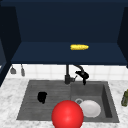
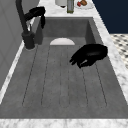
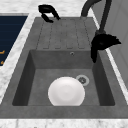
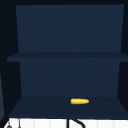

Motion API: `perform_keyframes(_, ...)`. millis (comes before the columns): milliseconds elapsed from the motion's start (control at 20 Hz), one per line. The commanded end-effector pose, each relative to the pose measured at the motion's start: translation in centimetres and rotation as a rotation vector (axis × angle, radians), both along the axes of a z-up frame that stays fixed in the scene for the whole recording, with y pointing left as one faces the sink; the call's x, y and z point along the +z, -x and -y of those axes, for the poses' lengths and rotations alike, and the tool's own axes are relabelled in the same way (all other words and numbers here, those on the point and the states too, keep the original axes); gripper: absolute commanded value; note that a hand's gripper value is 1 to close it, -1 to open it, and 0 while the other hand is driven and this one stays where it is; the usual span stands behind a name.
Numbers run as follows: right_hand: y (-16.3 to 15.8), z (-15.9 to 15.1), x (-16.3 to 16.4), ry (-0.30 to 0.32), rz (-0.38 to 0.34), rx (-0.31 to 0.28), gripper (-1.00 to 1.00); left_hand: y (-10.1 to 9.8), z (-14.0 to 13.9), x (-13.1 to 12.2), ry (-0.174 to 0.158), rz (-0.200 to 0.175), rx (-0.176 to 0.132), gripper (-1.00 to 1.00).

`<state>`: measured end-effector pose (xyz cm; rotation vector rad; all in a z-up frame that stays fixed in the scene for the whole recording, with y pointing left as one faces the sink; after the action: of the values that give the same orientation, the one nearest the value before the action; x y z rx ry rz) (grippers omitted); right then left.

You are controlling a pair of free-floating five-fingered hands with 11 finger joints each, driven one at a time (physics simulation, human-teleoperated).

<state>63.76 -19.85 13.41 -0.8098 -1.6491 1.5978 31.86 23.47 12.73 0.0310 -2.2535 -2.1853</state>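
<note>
In the front view you see the left hand (image 1: 42,97) hanging over the ribbed drainboard (image 1: 37,87), fingers curled under and gripping nothing. The right hand (image 1: 82,74) sits at the faucet (image 1: 67,75), just beside its spout, fingers stretched out toward the back wall (whether they touch the spout you cannot tell). One white plate (image 1: 90,108) lies in the sink basin (image 1: 106,100), next to the drain, and one red ball (image 1: 67,115) covers the front rim. One corn cob (image 1: 79,47) lies on the cabinet shelf (image 1: 50,53) above.

From the left side view, the left hand (image 2: 90,55) floats palm down above the drainboard's ribs, toward the front edge of the bench (image 2: 117,65), with open ribbed surface around it. The right hand (image 2: 37,13) hangs by the faucet.

From the right side view, the right hand (image 3: 103,43) hovers over the basin's back corner, well apart from the plate (image 3: 66,92).

In the upper view the cob (image 4: 79,101) lies alone on the lowest shelf.
</note>
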Motion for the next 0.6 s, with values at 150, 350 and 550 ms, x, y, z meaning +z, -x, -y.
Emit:
perform_keyframes(150, -3.2, -2.4, -2.2, 0.031, 0.030, -0.066, -1.00, 0.0, 0.0, 0.0, 0.000, 0.000, 0.000, 0.00)
perform_keyframes(350, -2.1, -4.3, -4.0, 0.064, 0.100, -0.168, -1.00, 0.0, 0.0, 0.0, 0.000, 0.000, 0.000, 0.00)
perform_keyframes(550, -2.2, -5.0, -4.3, 0.005, 0.156, -0.251, -1.00, 0.0, 0.0, 0.0, 0.000, 0.000, 0.000, 0.00)
